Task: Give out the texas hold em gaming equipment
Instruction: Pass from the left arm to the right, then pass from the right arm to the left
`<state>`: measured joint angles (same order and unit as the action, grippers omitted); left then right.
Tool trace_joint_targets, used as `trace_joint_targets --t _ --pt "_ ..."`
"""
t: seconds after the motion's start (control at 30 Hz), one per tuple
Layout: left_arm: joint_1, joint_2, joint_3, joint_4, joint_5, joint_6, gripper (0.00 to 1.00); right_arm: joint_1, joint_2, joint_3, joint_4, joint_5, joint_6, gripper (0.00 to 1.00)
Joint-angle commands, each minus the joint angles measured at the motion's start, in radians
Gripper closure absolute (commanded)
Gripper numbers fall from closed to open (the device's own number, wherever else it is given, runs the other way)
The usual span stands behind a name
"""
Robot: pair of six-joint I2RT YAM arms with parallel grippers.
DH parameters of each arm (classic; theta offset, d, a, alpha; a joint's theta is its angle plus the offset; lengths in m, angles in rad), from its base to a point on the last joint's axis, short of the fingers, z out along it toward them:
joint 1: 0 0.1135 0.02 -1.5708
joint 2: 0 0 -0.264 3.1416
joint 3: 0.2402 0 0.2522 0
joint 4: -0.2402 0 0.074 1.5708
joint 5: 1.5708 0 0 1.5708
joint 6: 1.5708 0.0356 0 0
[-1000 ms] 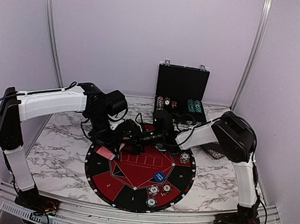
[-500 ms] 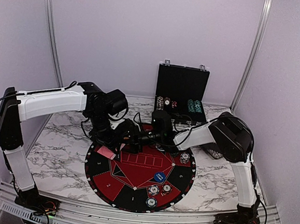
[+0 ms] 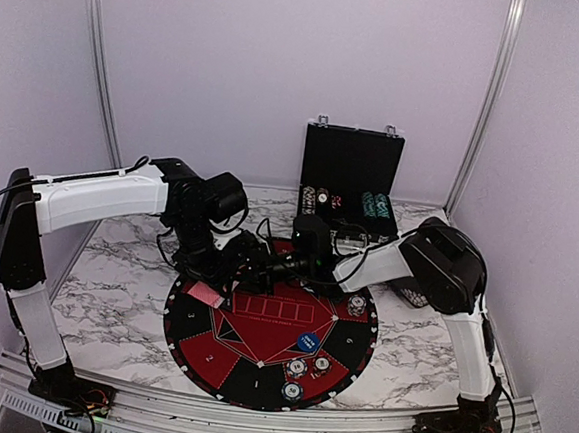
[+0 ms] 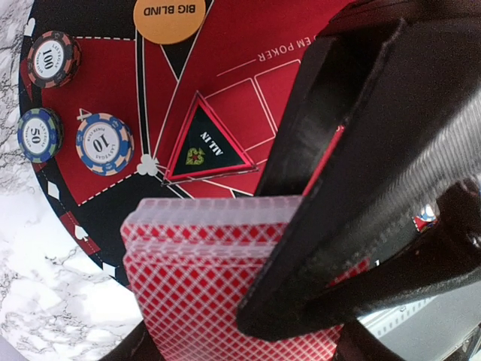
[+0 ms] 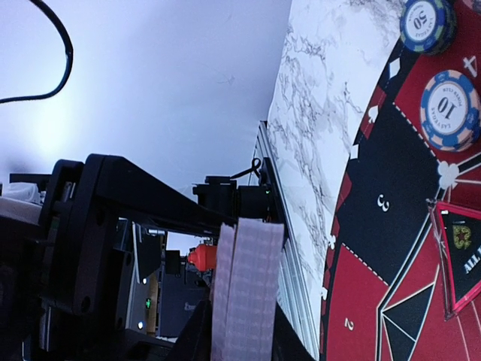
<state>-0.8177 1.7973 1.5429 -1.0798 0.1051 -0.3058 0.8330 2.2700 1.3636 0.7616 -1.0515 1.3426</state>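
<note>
Both arms are stretched in toward mid-frame in the top view, with the wrists brought together over the upper-left edge of the mat (image 3: 220,360). The deck of red-backed cards (image 4: 195,263) is pinched in the left gripper (image 3: 232,263), jaws partway closed on it, held above the mat. The right gripper (image 3: 269,263) is pushed up against the deck's edge. Its jaws are narrowed, and a red sliver can be seen between its fingers (image 4: 361,173), but an actual grip can't be made out tbh.
</note>
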Motion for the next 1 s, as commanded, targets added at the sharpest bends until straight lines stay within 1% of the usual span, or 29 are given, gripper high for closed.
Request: trace_joint_targets --t 0.0,0.1,0.23,0.37,0.47,0.53,0.6,0.67,0.83,0.97 --pt "-0.005 -0.002 0.025 -0.025 -0.011 0.012 0.51 0.009 0.019 0.015 0.078 -0.022 0.041 0.86" --pt "-0.004 -0.006 0.018 -0.025 -0.015 0.01 0.47 0.009 0.02 0.008 0.129 -0.025 0.081 0.93" --pt "-0.004 -0.012 0.01 -0.025 -0.02 0.011 0.38 0.007 0.019 0.004 0.211 -0.03 0.139 1.0" --pt "-0.005 -0.019 0.001 -0.025 -0.024 0.014 0.23 0.002 0.021 -0.009 0.318 -0.028 0.23 1.0" --pt "-0.005 -0.022 -0.005 -0.022 -0.023 0.019 0.13 -0.001 0.017 -0.008 0.342 -0.024 0.245 1.0" --pt "-0.004 -0.023 -0.004 -0.02 -0.022 0.019 0.09 -0.001 0.014 -0.009 0.344 -0.02 0.246 1.0" --pt "-0.005 -0.024 -0.002 -0.016 -0.02 0.02 0.08 0.0 0.014 -0.009 0.349 -0.017 0.25 1.0" --pt "-0.005 -0.025 0.0 -0.012 -0.017 0.019 0.09 -0.001 0.014 -0.012 0.356 -0.013 0.255 1.0" --pt "-0.016 -0.023 0.008 -0.008 -0.027 0.025 0.22 -0.004 0.013 -0.023 0.36 0.005 0.263 1.0" --pt "-0.029 -0.019 0.011 -0.008 -0.043 0.028 0.28 -0.007 0.011 -0.036 0.361 0.017 0.265 1.0"
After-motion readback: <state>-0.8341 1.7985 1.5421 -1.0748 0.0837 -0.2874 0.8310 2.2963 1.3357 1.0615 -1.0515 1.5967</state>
